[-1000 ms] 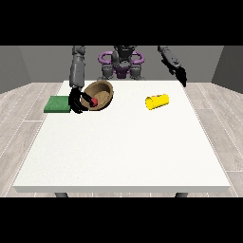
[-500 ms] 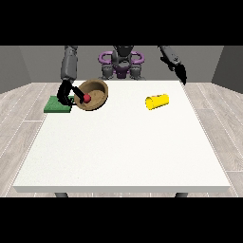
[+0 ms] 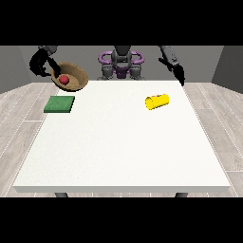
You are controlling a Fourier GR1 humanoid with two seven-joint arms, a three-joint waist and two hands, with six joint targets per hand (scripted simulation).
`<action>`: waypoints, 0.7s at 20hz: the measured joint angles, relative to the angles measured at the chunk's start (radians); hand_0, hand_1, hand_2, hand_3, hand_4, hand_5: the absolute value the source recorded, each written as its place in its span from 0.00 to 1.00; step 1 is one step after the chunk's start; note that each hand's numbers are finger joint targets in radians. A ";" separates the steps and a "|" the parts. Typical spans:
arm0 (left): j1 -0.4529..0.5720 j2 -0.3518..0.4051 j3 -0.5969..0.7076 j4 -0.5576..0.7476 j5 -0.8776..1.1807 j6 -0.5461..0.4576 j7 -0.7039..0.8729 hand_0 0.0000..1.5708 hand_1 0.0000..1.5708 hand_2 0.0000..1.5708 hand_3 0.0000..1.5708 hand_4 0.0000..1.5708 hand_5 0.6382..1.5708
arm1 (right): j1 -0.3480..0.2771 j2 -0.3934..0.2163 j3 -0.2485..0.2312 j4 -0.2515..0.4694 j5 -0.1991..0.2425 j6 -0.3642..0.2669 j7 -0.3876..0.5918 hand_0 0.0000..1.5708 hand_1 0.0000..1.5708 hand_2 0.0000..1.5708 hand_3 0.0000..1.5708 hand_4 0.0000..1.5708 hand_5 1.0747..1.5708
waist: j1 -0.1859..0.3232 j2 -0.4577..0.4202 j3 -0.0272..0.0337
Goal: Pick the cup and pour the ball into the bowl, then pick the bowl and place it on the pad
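A brown bowl point(image 3: 73, 76) with a red ball point(image 3: 64, 79) inside hangs tilted in the air above the table's far left corner. The hand at the view's left point(image 3: 40, 63) is curled round the bowl's left rim. Below and slightly nearer lies the flat green pad point(image 3: 60, 104) on the white table point(image 3: 123, 147), with nothing on it. A yellow cup point(image 3: 157, 101) lies on its side at the table's right half. The hand at the view's right point(image 3: 177, 72) hangs over the far right edge with straight fingers, holding nothing.
The robot's torso point(image 3: 121, 64) stands behind the table's far edge. Wooden floor surrounds the table on all sides.
The hand at the view's left has lifted the bowl with the ball up and to the left, from beside the pad to well above it. The other hand barely moved.
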 measured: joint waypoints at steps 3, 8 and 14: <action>0.022 0.026 0.022 0.004 0.013 0.004 -0.033 0.00 0.00 0.00 0.00 0.00 0.04 | -0.025 -0.015 -0.022 -0.007 0.025 0.036 -0.010 1.00 1.00 1.00 1.00 1.00 0.90 | -0.025 0.018 0.0015; -0.005 0.131 0.123 0.049 0.077 -0.030 -0.152 0.00 0.00 0.00 0.00 0.00 0.46 | -0.050 -0.037 -0.081 0.003 0.039 -0.003 -0.074 1.00 1.00 1.00 0.98 0.96 1.00 | -0.063 0.143 0.0024; -0.035 0.216 0.193 0.010 0.166 -0.122 -0.203 0.00 0.00 0.00 0.00 0.56 0.60 | -0.044 -0.030 -0.190 0.144 0.030 -0.146 -0.216 1.00 1.00 1.00 1.00 0.88 0.98 | -0.025 0.279 -0.0015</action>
